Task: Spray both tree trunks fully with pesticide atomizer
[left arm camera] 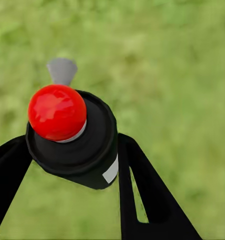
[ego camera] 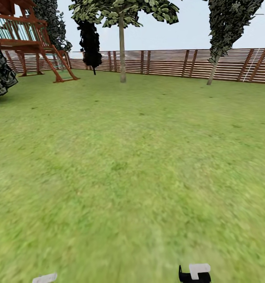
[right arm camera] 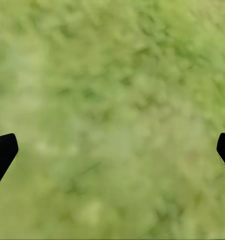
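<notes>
I see a wide green lawn [ego camera: 132,169] in front of me, with lots of open room and nothing in the way. The grass looks soft and a bit blurry up close. At the far end a brown wooden fence [ego camera: 167,63] made of flat slats closes off the garden from side to side.

Just in front of the fence stands a tree [ego camera: 122,43] with a straight, pale trunk [ego camera: 122,55] and patchy green leaves on top. A second tree [ego camera: 226,27] stands far to the right, and its pale trunk [ego camera: 213,70] leans a little. Between the first tree and the play frame is a thin, almost black tree [ego camera: 90,43]. On the left is a red-brown wooden play frame [ego camera: 30,39] with slanted legs. A dark rounded bush [ego camera: 0,74] sits at the left edge.

In the left wrist view, my left fingers [left arm camera: 75,165] pinch the pesticide atomizer [left arm camera: 75,145]. It is a small round black bottle with a shiny red ball top and a small white patch on its side. One black finger presses each side of it. A small grey piece pokes out past the red top. Grass is under it, well apart.

In the right wrist view, my right fingers [right arm camera: 112,150] are spread wide, with only grass between them. They hold nothing.

At the bottom edge of the head view I see a black and white part of my right arm [ego camera: 195,273] and a pale bit of the left arm [ego camera: 44,278].
</notes>
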{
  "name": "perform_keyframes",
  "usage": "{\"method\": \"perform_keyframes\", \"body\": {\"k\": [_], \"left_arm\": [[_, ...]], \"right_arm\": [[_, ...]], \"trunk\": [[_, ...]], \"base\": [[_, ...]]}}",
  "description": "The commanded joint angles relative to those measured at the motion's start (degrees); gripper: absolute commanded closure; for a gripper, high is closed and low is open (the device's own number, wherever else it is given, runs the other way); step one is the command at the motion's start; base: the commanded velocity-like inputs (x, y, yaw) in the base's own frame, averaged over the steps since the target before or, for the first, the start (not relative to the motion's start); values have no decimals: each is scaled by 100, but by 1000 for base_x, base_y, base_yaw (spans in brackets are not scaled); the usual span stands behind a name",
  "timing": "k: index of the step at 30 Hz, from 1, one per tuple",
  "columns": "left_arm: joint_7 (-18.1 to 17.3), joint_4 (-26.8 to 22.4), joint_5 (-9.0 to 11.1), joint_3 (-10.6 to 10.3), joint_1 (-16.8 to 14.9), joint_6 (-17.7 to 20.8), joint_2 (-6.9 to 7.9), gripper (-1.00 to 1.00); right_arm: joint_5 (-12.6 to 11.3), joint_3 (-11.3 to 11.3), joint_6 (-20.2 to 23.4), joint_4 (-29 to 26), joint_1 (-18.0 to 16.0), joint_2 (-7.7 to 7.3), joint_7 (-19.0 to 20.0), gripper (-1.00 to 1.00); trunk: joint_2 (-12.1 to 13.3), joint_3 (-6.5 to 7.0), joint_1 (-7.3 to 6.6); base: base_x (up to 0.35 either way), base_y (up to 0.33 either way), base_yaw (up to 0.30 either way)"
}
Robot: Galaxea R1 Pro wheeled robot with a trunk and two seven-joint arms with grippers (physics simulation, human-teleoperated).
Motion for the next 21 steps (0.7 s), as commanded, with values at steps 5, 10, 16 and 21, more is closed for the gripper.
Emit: {"method": "perform_keyframes", "body": {"k": [5, 10, 16, 21], "left_arm": [[-4, 5, 31, -3, -3, -18, 0, 100], [-4, 5, 31, -3, -3, -13, 0, 100], [-4, 5, 31, 1, -3, -14, 8, 100], [-1, 5, 31, 4, -3, -18, 9, 100]], "right_arm": [[61, -34, -5, 5, -2, 1, -34, -100], [61, -34, -5, -1, -2, -3, -34, -100], [79, -26, -13, -25, -2, -9, -25, -100], [81, -24, -13, -12, -2, -19, -24, -100]], "trunk": [[-2, -5, 3], [-2, -5, 3], [-2, -5, 3], [-2, -5, 3]], "base": [[338, 0, 0], [338, 0, 0], [338, 0, 0], [338, 0, 0]]}}
